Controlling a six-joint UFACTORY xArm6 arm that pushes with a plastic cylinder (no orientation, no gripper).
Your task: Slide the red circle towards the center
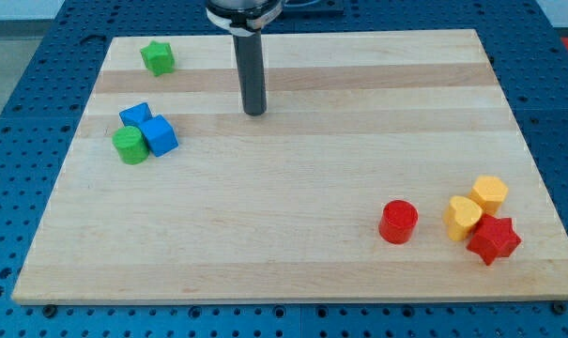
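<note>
The red circle (398, 222) is a short red cylinder at the board's lower right. My tip (254, 112) is the lower end of the dark rod, which comes down from the view's top centre. The tip stands on the board in its upper middle, far up and to the left of the red circle, touching no block.
A red star (493, 239), a yellow heart (463, 217) and a yellow hexagon (490, 193) cluster right of the red circle. A green star (157, 57) lies top left. Two blue blocks (148, 128) and a green cylinder (130, 145) cluster at the left. The wooden board (293, 272) lies on blue pegboard.
</note>
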